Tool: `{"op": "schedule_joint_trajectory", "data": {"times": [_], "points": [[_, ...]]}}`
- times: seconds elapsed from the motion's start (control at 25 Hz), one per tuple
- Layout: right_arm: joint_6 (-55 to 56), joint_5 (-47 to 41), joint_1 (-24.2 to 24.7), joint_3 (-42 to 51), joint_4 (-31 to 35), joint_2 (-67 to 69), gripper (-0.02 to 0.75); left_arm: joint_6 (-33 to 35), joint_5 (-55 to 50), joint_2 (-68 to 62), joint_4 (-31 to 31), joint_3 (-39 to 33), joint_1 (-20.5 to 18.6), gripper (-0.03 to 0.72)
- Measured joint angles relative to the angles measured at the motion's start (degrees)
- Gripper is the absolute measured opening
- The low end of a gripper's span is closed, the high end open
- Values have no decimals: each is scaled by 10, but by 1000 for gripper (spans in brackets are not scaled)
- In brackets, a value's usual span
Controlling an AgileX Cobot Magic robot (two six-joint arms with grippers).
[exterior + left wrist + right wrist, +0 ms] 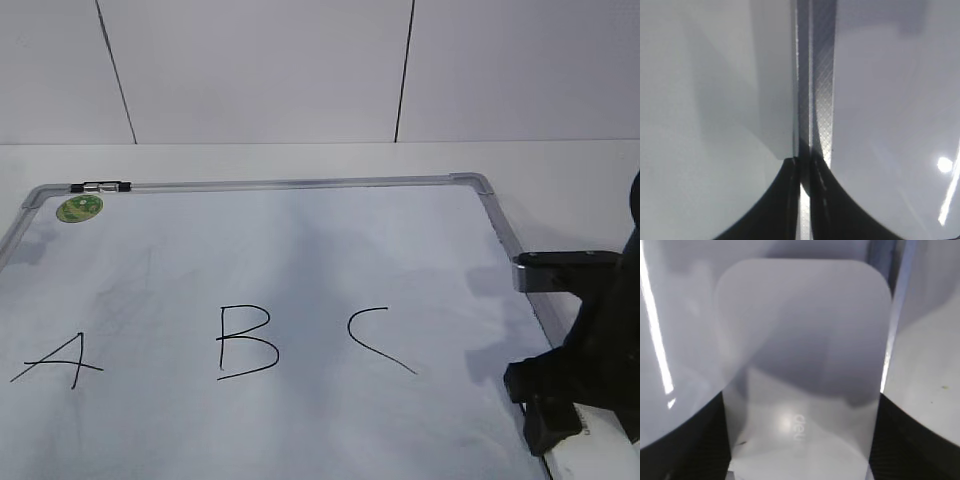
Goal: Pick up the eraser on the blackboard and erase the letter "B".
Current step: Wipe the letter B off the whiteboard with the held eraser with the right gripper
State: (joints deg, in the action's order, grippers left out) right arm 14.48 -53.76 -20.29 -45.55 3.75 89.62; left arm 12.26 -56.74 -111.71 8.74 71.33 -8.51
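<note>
Nearest to us, the right claw (800,440) stands astride the eraser (802,355), one dark finger (685,440) on each long side. Whether the fingers press its sides we cannot tell, so a lift now might leave the eraser behind or tip it out. In the outside view the eraser is a sliver of white at the bottom right corner, under the right arm (590,350), at the board's right edge. It lies beside the metal frame (890,340), and a low sweep could catch that rail.

The left claw (805,165) has its jaws together over the frame strip (815,90), holding nothing and well clear of the work.

Farther out on the blackboard (300,430), the letter "B" (246,342) sits between the "A" (62,362) and the "C" (378,338). The "C" lies on the path from the right, so we judge that a dragged eraser would smear it. Beyond, near the far rail, sit a green sticker (79,208) and a small clip (100,186), both out of the way.
</note>
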Motion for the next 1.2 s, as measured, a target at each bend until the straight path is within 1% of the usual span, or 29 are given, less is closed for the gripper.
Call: {"op": "schedule_joint_trajectory", "data": {"times": [0.2,0.36,0.48,0.72,0.8,0.92,1.0,1.2], "points": [[0,-19,0,-31,-4,0,524,0,0,0,0,0,0,19],[0,-49,0,-58,-23,0,524,0,-1,0,0,0,0,19],[0,-81,0,-97,-28,0,524,0,-1,0,0,0,0,19],[-16,-137,-5,-203,-31,1,524,0,-2,0,0,0,0,19],[-18,-147,-22,-231,-38,6,524,0,-2,0,0,0,0,19],[-20,-158,-62,-267,-38,26,524,0,-2,0,1,0,0,19],[-21,-160,-92,-293,-38,53,524,0,-2,0,4,0,0,19],[-28,-161,-145,-367,-38,123,524,0,-3,0,6,0,0,19]]}}
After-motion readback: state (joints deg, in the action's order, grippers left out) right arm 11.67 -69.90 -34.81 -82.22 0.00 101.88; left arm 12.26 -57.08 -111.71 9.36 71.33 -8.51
